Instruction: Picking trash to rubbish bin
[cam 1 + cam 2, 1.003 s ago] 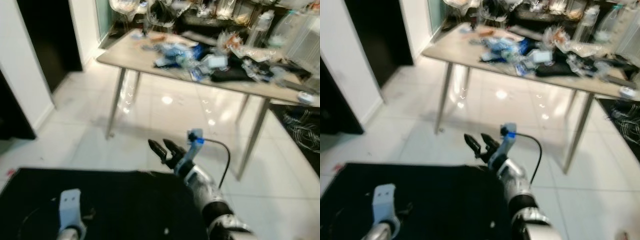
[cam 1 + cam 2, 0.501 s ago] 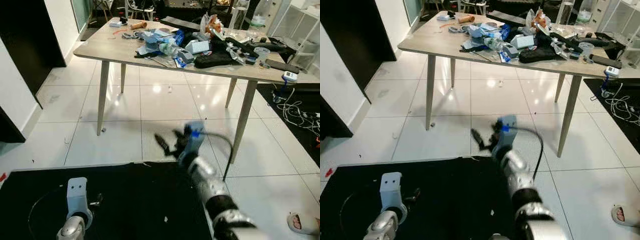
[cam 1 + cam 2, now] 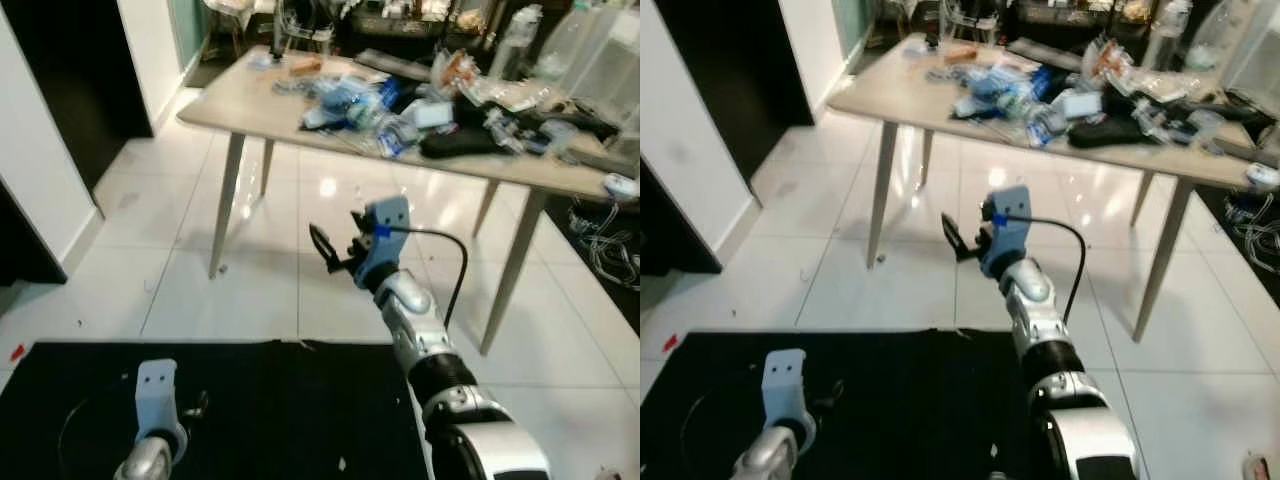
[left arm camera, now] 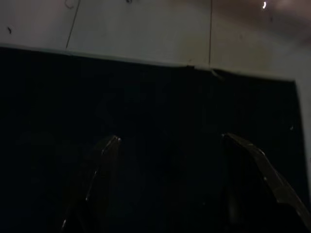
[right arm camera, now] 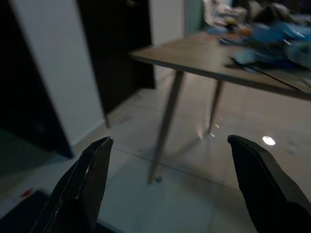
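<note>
From your head cameras you see the right gripper [image 3: 335, 248] raised in front of you over the glossy white tiled floor [image 3: 270, 250], its two black fingers parted with nothing between them. Beyond it stands the long light-wood table on slim wooden legs [image 3: 250, 105], its top heaped with blue and clear plastic wrappers and other litter [image 3: 365, 105]; that trash is well apart from the gripper. Below you lies a black mat [image 3: 250, 410], with the left arm's white wrist block [image 3: 157, 398] low over it.

In your left wrist view, dark, the left gripper [image 4: 167, 160] hangs over the black mat, fingers [image 4: 99, 165] spread wide and empty.

In your right wrist view, the right gripper's fingers [image 5: 85, 179] stand wide apart, framing the table's leg [image 5: 165, 121] and the litter on its top.
</note>
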You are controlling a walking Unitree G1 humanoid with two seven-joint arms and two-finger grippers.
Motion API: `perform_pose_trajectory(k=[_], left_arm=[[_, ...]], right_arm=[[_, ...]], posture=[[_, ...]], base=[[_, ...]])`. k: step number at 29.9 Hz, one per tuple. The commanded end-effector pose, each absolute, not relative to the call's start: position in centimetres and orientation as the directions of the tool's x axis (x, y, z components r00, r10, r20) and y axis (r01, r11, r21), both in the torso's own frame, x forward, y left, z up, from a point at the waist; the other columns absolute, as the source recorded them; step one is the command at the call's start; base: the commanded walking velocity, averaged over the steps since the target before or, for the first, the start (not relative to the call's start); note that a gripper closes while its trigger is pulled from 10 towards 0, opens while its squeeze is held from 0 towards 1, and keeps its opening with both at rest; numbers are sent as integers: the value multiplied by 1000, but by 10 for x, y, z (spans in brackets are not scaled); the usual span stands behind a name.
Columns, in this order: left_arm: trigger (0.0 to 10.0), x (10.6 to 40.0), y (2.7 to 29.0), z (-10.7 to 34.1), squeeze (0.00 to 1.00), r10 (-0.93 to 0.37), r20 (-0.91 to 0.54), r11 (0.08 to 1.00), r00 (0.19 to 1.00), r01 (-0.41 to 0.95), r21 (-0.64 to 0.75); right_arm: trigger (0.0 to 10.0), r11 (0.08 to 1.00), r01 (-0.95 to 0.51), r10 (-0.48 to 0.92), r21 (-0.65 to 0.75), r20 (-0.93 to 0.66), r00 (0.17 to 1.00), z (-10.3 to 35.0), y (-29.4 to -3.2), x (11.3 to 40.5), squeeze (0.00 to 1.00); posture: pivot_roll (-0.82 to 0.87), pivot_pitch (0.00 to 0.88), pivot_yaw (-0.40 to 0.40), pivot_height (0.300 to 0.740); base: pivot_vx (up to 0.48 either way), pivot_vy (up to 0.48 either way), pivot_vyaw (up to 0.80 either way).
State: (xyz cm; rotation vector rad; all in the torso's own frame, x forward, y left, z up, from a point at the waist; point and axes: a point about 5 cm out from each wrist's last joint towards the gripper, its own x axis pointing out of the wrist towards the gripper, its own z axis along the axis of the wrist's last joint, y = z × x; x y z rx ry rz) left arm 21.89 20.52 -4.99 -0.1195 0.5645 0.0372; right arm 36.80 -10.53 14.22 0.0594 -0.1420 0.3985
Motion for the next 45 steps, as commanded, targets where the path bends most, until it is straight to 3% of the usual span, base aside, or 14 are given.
perform_pose_trajectory(k=[1, 15, 33, 40, 45], left_arm=[[10000, 214, 208, -53, 0, 7, -552, 992, 834, -76, -103], [10000, 202, 209, -61, 0, 10, -603, 992, 798, -84, -94], [10000, 157, 235, -81, 0, 121, -726, 971, 676, -231, -54], [10000, 146, 235, -86, 0, 128, -753, 966, 645, -252, -51], [10000, 142, 234, -88, 0, 125, -765, 966, 632, -253, -51]], right_arm=[[10000, 928, -370, 362, 32, 153, 920, 142, -109, 368, 0], [10000, 960, -280, 275, 17, 152, 949, 153, -128, 378, 0], [10000, 972, -226, 235, -68, 173, 956, 168, -147, 386, 0], [10000, 944, -288, 314, -159, 172, 934, 170, -133, 385, 0], [10000, 905, -249, 309, -345, 129, 942, 175, -133, 389, 0]], posture=[[48, 49, 2, 740], [35, 49, 13, 740], [27, 48, 20, 740], [29, 48, 19, 740], [30, 48, 20, 740]], base=[[390, 0, 0], [391, 0, -652], [391, 0, 0], [390, 0, 0], [390, 0, 0]])
